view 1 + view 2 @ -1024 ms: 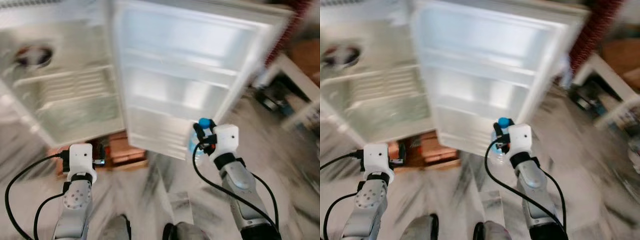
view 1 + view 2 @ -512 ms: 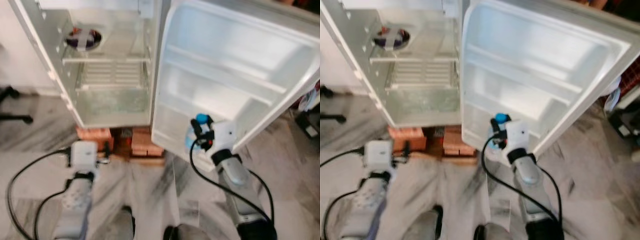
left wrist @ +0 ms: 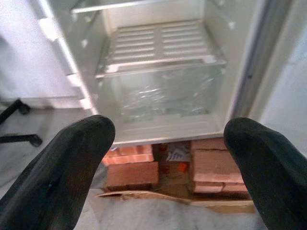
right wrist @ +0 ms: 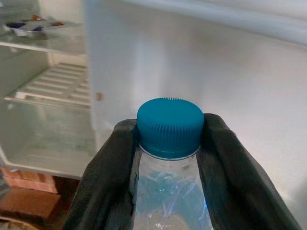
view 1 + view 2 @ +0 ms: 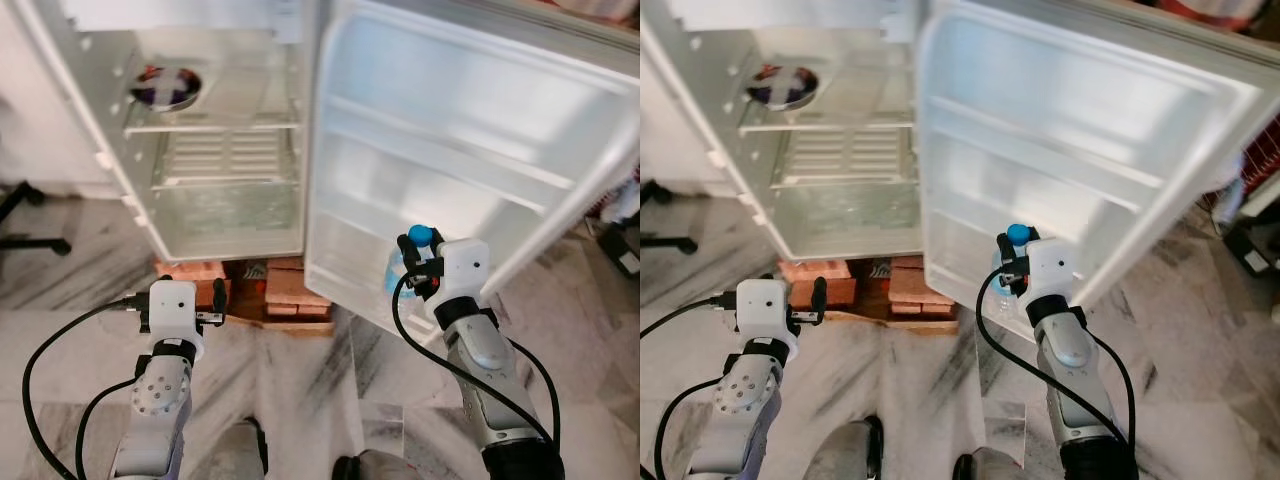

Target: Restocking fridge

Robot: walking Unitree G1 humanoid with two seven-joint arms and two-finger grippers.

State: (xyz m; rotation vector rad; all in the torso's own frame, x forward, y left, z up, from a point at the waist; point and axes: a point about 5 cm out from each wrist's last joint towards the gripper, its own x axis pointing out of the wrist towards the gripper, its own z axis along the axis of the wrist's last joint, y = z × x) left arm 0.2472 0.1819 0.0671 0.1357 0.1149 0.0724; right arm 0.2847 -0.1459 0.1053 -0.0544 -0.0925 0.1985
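Right gripper (image 5: 418,262) pinching an upright water bottle (image 4: 168,191) by its neck, just before the open fridge door's (image 5: 470,170) lower shelf; left gripper (image 5: 190,298) spread, idle.

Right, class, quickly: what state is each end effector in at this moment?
Left end effector: open, holding nothing.
Right end effector: closed on the water bottle, just below its blue cap.

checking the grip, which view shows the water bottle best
The right wrist view: the water bottle is close up, blue cap and clear neck clamped between the right gripper. Both eye views show it small, mostly its cap, before the fridge door.
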